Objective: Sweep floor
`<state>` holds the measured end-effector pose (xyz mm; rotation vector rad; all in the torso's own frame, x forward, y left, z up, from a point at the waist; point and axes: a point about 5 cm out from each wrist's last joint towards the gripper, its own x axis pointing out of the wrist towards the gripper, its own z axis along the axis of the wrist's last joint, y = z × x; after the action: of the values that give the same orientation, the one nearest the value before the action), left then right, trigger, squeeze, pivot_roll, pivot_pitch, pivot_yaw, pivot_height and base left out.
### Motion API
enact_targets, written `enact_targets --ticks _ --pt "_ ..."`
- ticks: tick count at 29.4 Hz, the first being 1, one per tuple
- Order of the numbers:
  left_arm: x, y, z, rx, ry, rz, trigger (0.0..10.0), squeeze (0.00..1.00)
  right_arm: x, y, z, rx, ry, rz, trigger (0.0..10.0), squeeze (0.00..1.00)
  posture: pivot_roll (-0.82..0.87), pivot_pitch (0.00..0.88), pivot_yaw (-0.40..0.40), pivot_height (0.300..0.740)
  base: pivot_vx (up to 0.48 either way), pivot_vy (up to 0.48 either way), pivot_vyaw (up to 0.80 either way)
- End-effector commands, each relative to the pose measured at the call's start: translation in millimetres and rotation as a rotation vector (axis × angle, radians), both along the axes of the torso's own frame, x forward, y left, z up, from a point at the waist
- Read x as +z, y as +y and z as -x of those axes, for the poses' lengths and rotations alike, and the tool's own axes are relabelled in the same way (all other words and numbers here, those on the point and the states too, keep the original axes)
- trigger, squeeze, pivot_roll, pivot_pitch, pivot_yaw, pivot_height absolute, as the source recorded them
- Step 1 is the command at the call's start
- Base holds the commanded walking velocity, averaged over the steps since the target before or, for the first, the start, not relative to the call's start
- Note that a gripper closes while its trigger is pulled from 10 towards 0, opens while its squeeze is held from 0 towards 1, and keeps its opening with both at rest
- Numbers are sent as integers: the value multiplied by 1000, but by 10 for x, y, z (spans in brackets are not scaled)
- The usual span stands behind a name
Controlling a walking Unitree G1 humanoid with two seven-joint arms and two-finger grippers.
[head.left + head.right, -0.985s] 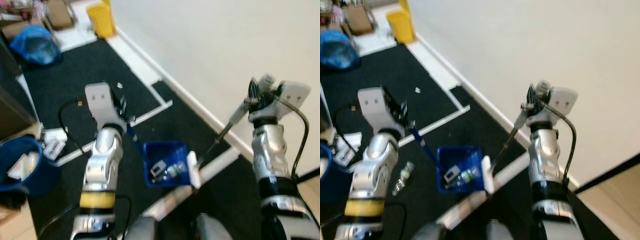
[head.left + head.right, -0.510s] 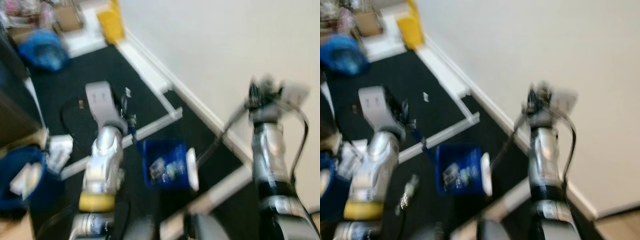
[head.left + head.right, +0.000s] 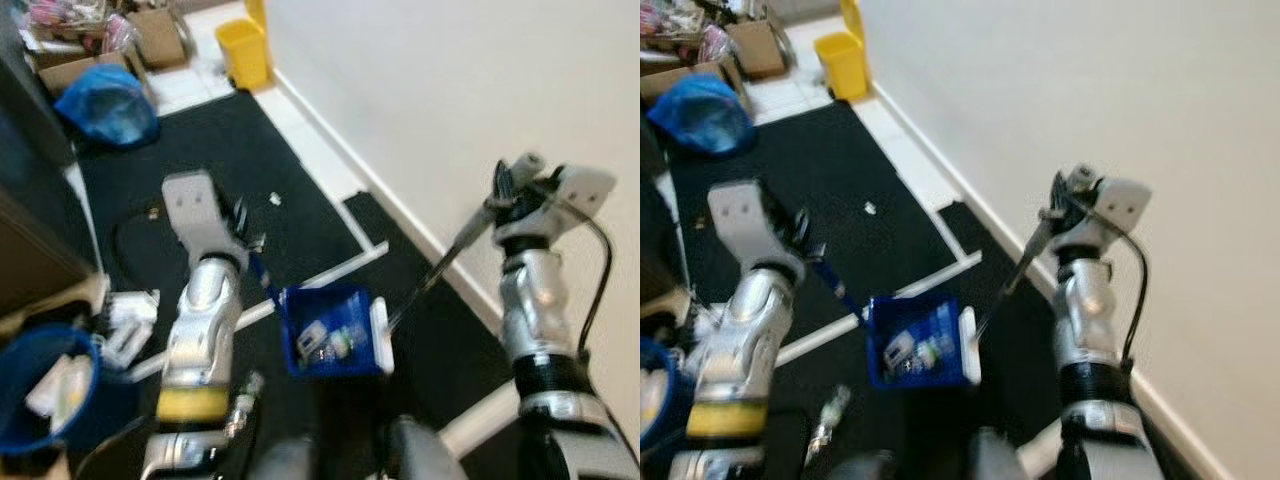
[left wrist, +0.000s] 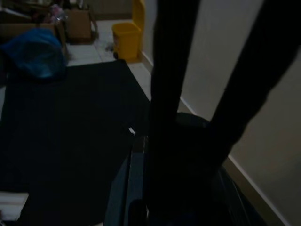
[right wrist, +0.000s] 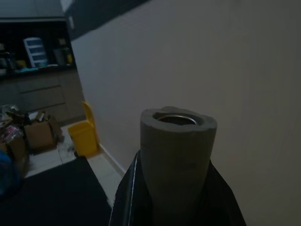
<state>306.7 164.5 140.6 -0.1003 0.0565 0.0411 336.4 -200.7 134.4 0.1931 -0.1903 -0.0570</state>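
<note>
Broom handle (image 5: 178, 155) clamped between the right fingers (image 5: 123, 197).

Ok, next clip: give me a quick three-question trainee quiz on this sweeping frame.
1. True or false: the blue dustpan already holds litter.
2. Which gripper holds the broom handle: A left, B right?
3. What colour is the bin by the far wall?

Key: 1 true. 2 B, the right gripper; the left gripper holds the dustpan's handle. 3 yellow.
</note>
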Motion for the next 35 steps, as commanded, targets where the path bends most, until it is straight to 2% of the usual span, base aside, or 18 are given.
enact_targets --ticks 1,11,17,35 --pt "87 -10 1 -3 -48 18 10000 0 39 37 -9 7 -22 -13 10000 0 61 52 -7 740 480 0 0" --pt "73 2 8 3 -43 16 10000 0 35 83 -19 32 -21 -3 10000 0 61 50 -8 740 442 0 0" --pt "71 -19 -5 -1 -34 30 10000 0 37 77 -19 32 -23 1 10000 0 60 45 -5 740 126 0 140" --pt "107 -33 -7 -4 -35 23 10000 0 43 88 -28 39 -24 -1 10000 0 65 50 -10 740 0 0 789"
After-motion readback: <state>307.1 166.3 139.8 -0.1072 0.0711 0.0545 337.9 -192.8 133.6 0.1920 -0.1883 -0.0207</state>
